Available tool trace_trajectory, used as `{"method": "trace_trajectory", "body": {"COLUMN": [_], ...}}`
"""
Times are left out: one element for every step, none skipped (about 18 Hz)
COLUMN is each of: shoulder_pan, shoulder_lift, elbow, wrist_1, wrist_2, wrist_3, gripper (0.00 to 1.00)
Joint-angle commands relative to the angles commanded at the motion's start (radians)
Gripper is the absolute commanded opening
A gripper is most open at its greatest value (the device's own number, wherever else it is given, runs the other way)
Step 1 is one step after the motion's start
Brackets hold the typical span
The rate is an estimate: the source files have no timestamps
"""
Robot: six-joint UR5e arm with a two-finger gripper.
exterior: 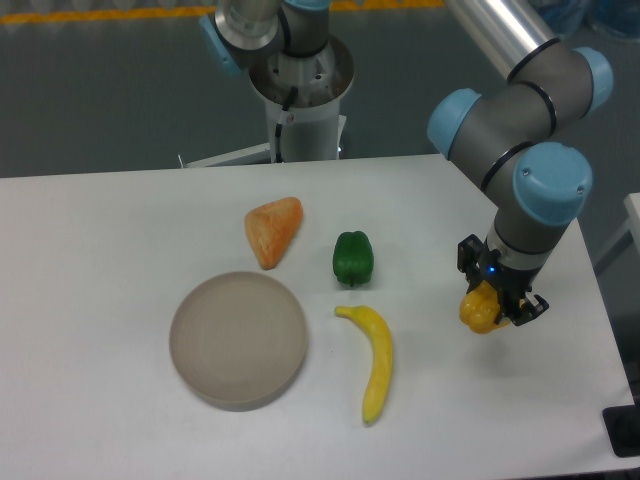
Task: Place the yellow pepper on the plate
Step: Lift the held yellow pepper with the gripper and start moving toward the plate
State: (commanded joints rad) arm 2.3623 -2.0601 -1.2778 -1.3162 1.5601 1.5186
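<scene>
The yellow pepper point(479, 310) is small and yellow-orange, at the right side of the table. My gripper point(490, 300) is shut on it from above, its black fingers on either side of the pepper. Whether the pepper rests on the table or hangs just above it I cannot tell. The plate point(238, 340) is a round grey-beige dish at the front left of the table, nothing in it, far to the left of the gripper.
A green bell pepper point(352, 257) stands mid-table. A long yellow banana point(374, 360) lies between plate and gripper. An orange wedge-shaped item point(272, 230) lies behind the plate. The table's right edge point(605, 320) is close to the gripper.
</scene>
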Motion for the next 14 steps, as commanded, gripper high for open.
{"method": "trace_trajectory", "body": {"shoulder_pan": [0.000, 0.000, -0.002, -0.003, -0.008, -0.021, -0.029, -0.032, -0.044, -0.073, -0.093, -0.112, -0.148, -0.170], "shoulder_lift": [0.000, 0.000, 0.000, 0.000, 0.000, -0.002, -0.002, 0.000, 0.003, 0.009, 0.017, 0.024, 0.032, 0.043], "elbow": [0.000, -0.002, -0.002, -0.002, -0.002, -0.002, 0.000, 0.000, -0.002, -0.006, -0.014, -0.015, -0.021, -0.031], "wrist_1": [0.000, -0.002, 0.000, -0.002, 0.000, 0.002, 0.002, 0.000, 0.000, 0.002, 0.002, 0.002, 0.002, 0.002], "wrist_2": [0.000, -0.002, -0.002, -0.003, -0.003, 0.000, -0.003, -0.003, -0.005, -0.008, -0.009, -0.017, -0.035, -0.038], "wrist_3": [0.000, 0.000, -0.005, -0.014, -0.034, -0.049, -0.054, -0.058, -0.075, -0.104, -0.121, -0.132, -0.170, -0.195], "gripper": [0.21, 0.22, 0.22, 0.22, 0.22, 0.22, 0.22, 0.22, 0.22, 0.21, 0.21, 0.21, 0.21, 0.21]}}
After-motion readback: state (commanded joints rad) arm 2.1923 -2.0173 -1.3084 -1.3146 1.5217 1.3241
